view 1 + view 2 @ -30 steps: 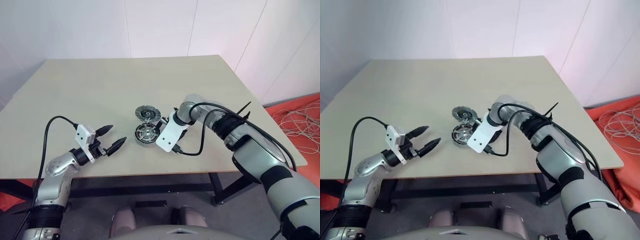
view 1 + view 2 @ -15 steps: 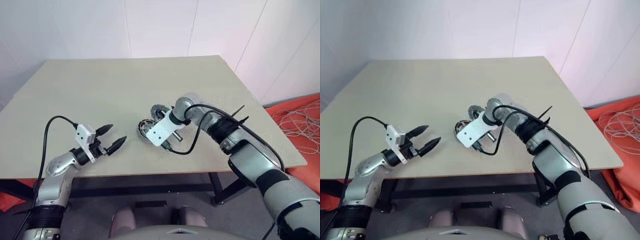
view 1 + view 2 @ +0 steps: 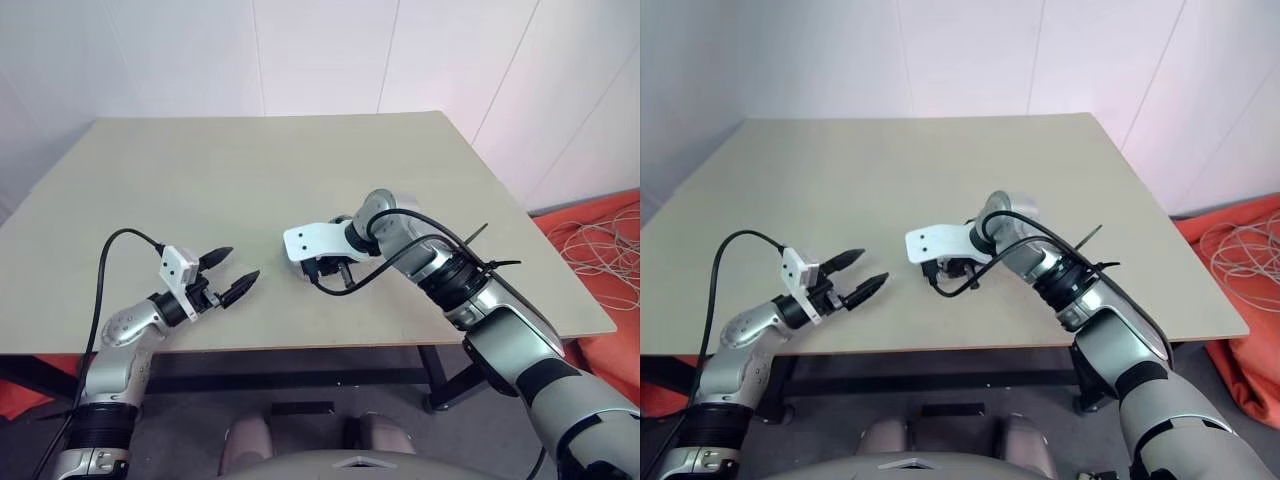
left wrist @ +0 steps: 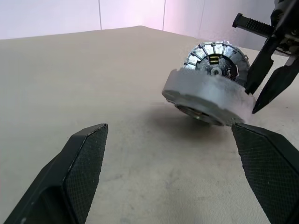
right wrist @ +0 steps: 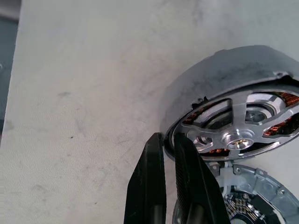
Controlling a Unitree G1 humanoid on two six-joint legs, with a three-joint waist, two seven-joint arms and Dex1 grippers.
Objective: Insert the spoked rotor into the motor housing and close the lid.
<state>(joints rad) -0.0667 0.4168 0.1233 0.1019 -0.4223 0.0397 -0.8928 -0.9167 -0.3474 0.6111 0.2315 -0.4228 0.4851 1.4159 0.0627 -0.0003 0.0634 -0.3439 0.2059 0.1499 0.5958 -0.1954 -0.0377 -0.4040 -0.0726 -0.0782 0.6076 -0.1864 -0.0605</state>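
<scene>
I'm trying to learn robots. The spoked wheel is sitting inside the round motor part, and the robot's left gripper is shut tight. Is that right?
Not quite. The spoked rotor does sit inside the motor housing, but the left gripper is wide open, holding nothing, as the left wrist view shows. The right gripper is the shut one.

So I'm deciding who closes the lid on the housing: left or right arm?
Probably the right. Its gripper is shut at the rim of the motor housing, where the spoked rotor already sits, with the lid beside it. The left gripper hangs open, well off to the side.
</scene>
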